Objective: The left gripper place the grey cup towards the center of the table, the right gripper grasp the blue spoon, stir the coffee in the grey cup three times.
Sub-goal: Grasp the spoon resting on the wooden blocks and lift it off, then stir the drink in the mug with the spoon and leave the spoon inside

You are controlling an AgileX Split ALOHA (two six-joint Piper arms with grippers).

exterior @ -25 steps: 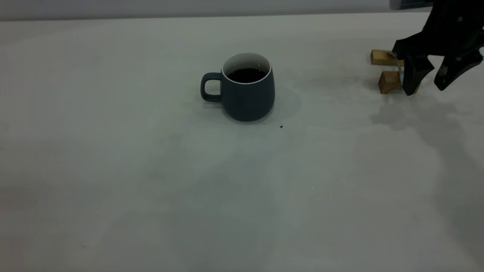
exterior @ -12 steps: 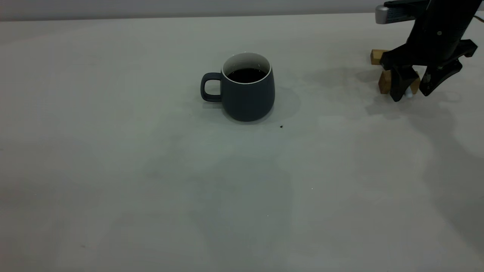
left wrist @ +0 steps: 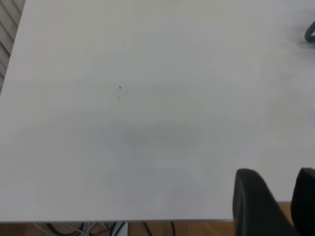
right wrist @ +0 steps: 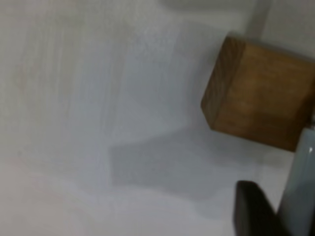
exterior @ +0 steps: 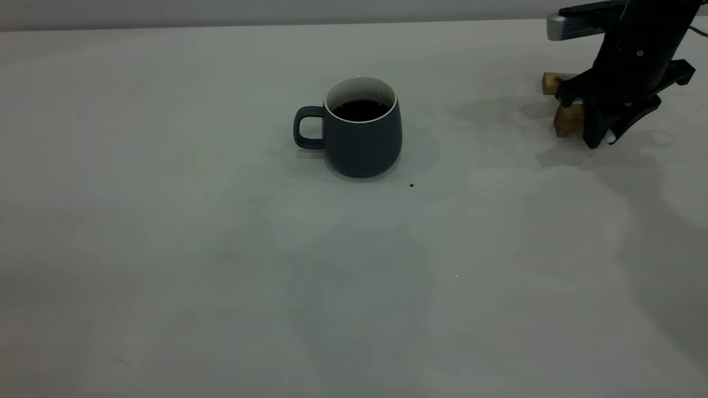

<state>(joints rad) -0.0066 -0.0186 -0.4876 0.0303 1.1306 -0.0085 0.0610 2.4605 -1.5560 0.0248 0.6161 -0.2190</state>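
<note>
The grey cup (exterior: pixel 362 138) stands upright near the middle of the table (exterior: pixel 166 249), handle pointing left, with dark coffee (exterior: pixel 360 109) inside. At the far right my right gripper (exterior: pixel 603 141) reaches down to the tabletop beside a wooden block and is closing on the blue spoon (exterior: pixel 610 136); only its pale tip shows below the fingers. In the right wrist view the pale handle (right wrist: pixel 301 187) runs along one black finger (right wrist: pixel 253 214). My left gripper (left wrist: pixel 276 172) is out of the exterior view; it hovers over the table's edge, open with nothing in it.
Two small wooden blocks (exterior: pixel 553 83) (exterior: pixel 567 120) sit just behind the right gripper; the nearer one (right wrist: pixel 256 103) shows at the right of the right wrist view. A tiny black speck (exterior: pixel 411 185) lies in front of the cup. Wide bare tabletop separates cup and right gripper.
The right gripper came down beside the wooden blocks, and its fingers, spread half a second ago, are closing round the spoon's handle. The cup has not moved.
</note>
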